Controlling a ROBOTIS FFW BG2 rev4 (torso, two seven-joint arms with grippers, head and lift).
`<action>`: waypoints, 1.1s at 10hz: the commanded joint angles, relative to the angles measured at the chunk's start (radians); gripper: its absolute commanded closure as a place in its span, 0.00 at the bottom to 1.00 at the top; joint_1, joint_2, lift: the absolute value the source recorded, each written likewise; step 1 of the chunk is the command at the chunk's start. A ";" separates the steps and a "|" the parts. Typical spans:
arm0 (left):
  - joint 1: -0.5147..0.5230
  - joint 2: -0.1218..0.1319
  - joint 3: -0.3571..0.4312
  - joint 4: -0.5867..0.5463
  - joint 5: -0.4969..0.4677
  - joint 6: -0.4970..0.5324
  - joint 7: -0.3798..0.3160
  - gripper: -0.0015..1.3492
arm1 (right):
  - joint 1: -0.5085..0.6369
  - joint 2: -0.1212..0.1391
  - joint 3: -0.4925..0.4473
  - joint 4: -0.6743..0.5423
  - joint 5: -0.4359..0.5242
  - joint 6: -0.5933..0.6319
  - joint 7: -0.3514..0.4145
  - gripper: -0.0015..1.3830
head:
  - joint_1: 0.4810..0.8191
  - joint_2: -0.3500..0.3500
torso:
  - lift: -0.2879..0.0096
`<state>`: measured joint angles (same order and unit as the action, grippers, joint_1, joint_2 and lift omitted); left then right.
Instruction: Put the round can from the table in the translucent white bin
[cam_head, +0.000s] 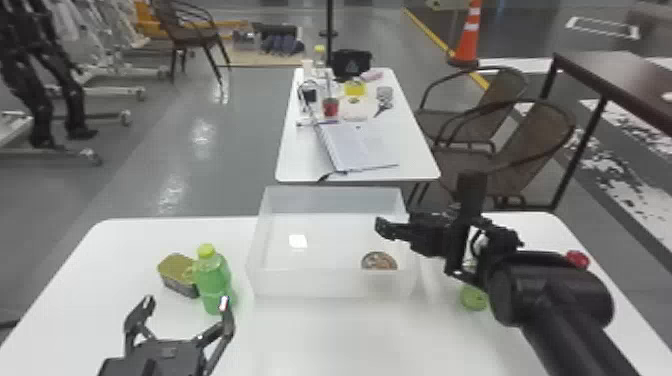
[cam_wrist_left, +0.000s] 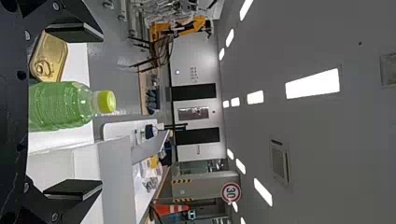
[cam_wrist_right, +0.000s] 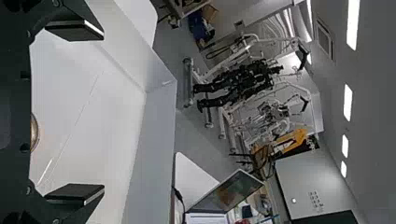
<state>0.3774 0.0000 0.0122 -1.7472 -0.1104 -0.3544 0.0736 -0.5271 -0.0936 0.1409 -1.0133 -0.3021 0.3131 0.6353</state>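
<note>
The round can (cam_head: 379, 261) lies flat inside the translucent white bin (cam_head: 334, 284), near its front right corner; its edge (cam_wrist_right: 34, 132) also shows in the right wrist view, beside the gripper's base. My right gripper (cam_head: 384, 229) is over the bin's right side, above and behind the can. In the right wrist view that gripper (cam_wrist_right: 77, 114) stands open, its fingers wide apart with nothing held. My left gripper (cam_head: 186, 306) is parked open at the front left, in front of the green bottle; in the left wrist view the same gripper (cam_wrist_left: 74, 112) has its fingers spread.
A green bottle (cam_head: 214, 280) stands left of the bin, beside a rectangular tin (cam_head: 179, 274). A green object (cam_head: 473, 298) and a red one (cam_head: 577, 259) lie on the white table (cam_head: 125, 250), right of the bin, near my right arm. A second table (cam_head: 300, 160) stands behind.
</note>
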 joint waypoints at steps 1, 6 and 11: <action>0.002 -0.003 0.000 0.000 0.000 0.000 0.000 0.14 | 0.038 0.000 0.005 -0.117 0.020 0.008 -0.043 0.10 | 0.20 0.50 | 0.63; -0.006 -0.003 -0.006 -0.002 0.000 0.002 0.000 0.14 | 0.322 -0.015 0.006 -0.694 0.061 0.081 -0.436 0.10 | 0.20 0.50 | 0.63; -0.003 -0.003 -0.005 -0.003 0.000 0.000 0.000 0.14 | 0.725 -0.021 -0.092 -0.761 0.120 -0.342 -0.393 0.11 | 0.20 0.50 | 0.63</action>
<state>0.3744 0.0000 0.0078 -1.7503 -0.1099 -0.3536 0.0736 0.1624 -0.1177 0.0678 -1.7815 -0.2342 0.0565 0.2355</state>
